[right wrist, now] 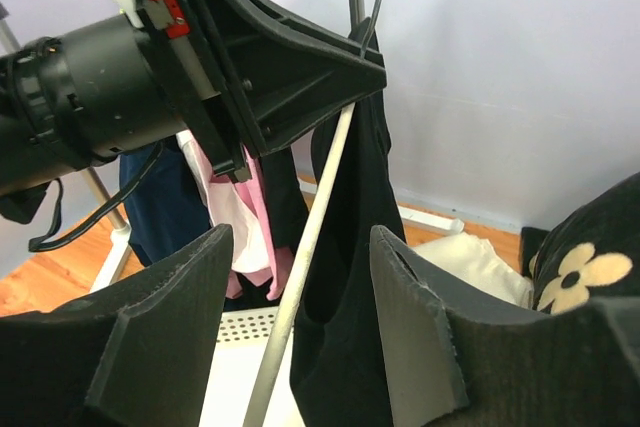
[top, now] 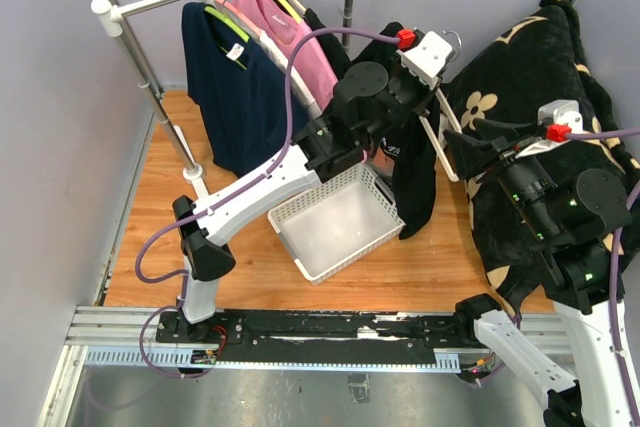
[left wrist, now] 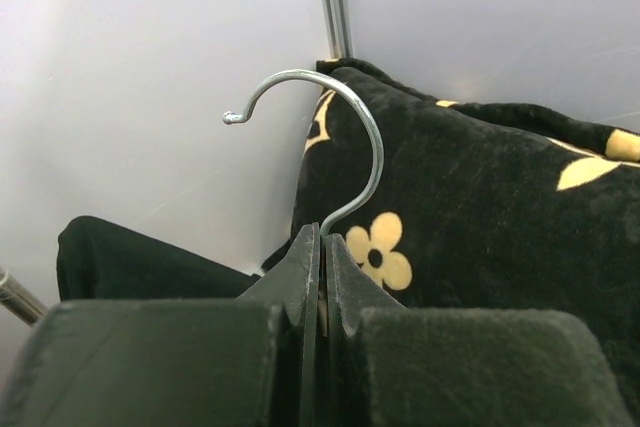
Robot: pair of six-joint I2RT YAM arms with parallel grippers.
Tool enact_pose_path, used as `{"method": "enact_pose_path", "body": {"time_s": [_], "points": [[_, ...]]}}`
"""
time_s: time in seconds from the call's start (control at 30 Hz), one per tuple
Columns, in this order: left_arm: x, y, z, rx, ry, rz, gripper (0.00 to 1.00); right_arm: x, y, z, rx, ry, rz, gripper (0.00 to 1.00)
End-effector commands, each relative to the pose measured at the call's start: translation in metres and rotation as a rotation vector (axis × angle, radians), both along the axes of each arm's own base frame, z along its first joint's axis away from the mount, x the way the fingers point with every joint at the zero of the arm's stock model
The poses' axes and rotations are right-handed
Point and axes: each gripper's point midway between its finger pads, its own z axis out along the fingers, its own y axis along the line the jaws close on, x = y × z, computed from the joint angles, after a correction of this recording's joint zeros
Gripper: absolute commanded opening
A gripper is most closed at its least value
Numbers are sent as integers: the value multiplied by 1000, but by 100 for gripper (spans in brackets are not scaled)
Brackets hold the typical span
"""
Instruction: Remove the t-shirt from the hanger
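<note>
Left hand (left wrist: 320,247), pinched tight on the hanger (left wrist: 372,137) just under its hook, holds it aloft so the black t-shirt (top: 418,187) hangs free above the tabletop (top: 250,277). Right hand (right wrist: 300,239) is spread around one sleeved hanger arm, probably to strip the cloth off.

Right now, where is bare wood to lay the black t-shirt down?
Bare wood lies between the white basket and the metal rail, and left of the basket toward the rack foot. The black blanket crowds the right; hanging shirts crowd the back.
</note>
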Motion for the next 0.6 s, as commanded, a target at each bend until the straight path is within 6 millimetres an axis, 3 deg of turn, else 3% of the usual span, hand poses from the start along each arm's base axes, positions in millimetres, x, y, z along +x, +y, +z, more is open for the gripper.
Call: {"method": "enact_pose_path", "body": {"time_s": [0.0,0.3,0.57], "points": [[-16,17,49,-106,-84,21,1,7,2,-7,23,31,-10,57],[-21,17,53,-122,-90,23,1,14,-1,-18,24,57,-35,44],[-26,18,53,-134,-89,16,1,15,-5,-17,32,45,-59,15]]}}
